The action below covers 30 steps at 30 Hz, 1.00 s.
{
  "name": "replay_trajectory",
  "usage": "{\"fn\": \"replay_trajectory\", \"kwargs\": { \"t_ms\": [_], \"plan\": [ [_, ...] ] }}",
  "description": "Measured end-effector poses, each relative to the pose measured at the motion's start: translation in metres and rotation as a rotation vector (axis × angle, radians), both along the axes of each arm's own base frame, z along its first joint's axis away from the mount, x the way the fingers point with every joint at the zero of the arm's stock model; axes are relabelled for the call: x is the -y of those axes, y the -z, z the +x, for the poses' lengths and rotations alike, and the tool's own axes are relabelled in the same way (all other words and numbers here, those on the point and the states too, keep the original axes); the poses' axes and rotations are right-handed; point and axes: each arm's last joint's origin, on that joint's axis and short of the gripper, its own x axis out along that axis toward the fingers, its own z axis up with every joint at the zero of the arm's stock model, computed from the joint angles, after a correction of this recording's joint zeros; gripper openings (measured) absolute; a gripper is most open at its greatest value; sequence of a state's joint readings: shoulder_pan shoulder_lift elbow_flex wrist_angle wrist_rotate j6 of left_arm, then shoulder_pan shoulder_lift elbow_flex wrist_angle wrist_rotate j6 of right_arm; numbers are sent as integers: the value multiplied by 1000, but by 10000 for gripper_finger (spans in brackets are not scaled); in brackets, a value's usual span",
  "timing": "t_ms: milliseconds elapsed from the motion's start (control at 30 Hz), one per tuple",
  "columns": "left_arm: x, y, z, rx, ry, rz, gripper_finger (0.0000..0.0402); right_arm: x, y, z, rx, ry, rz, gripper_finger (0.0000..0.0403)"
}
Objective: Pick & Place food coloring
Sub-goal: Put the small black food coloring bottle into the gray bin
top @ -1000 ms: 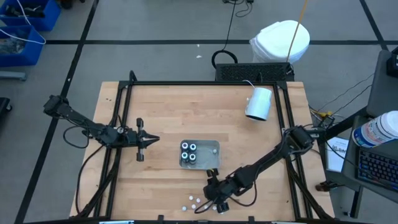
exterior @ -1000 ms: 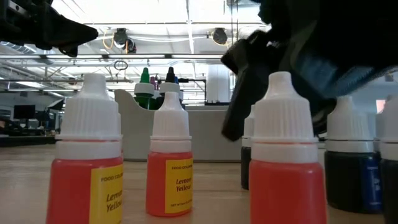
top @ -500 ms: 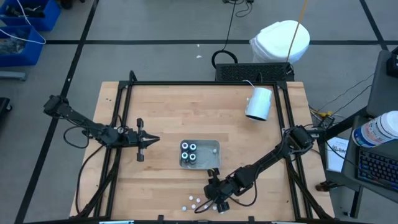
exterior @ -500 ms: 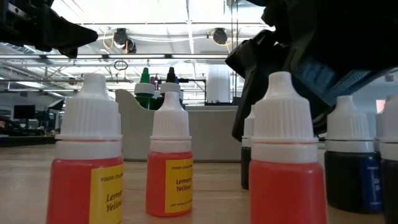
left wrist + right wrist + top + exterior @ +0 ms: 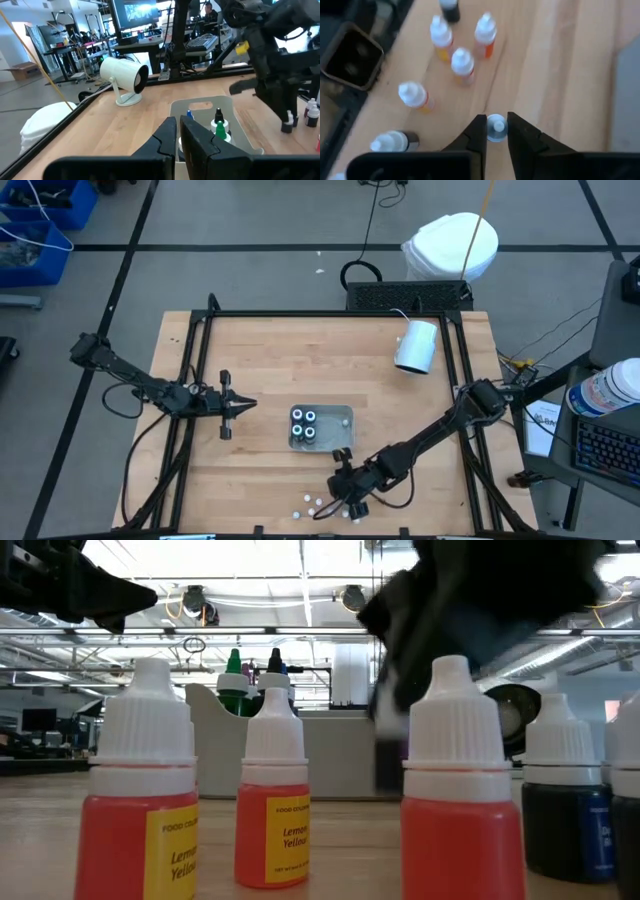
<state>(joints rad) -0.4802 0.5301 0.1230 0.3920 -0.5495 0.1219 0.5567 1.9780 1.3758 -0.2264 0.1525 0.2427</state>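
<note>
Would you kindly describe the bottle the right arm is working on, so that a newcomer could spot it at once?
Start at the wooden table and go to the side of the grey tray away from the white cylinder, where loose white-capped bottles stand. The bottle is the one pinched in the right claw; its neighbours all stand free.

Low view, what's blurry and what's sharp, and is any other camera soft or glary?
Low view: the yellow bottles up front are sharp, while the dark arm above them is smeared by motion, and the ceiling lights glare. Right wrist view: soft throughout, with the bottle between the right claw fingers hazy. High view: evenly lit, crisp.
</note>
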Motion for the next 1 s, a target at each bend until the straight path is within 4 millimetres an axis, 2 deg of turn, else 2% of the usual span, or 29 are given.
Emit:
{"fn": "replay_trajectory", "kwargs": {
  "t_ms": [233,333,433,533,633,800,1000],
  "plan": [
    [0,0,0,0,0,-2,33,14,-58,-9,146,-2,1,46],
    [0,0,0,0,0,1,33,30,-80,-17,186,51,-82,45],
    [0,0,0,0,0,3,33,50,-92,-20,190,137,-154,46],
    [0,0,0,0,0,3,33,70,-92,-14,166,180,-170,46],
    [0,0,0,-2,0,4,33,84,-82,-3,124,177,-172,46],
    [0,1,0,-8,0,4,33,94,-59,8,52,184,-218,46],
    [0,1,0,-8,0,9,33,107,-48,13,1,220,-236,47]
  ]
}}
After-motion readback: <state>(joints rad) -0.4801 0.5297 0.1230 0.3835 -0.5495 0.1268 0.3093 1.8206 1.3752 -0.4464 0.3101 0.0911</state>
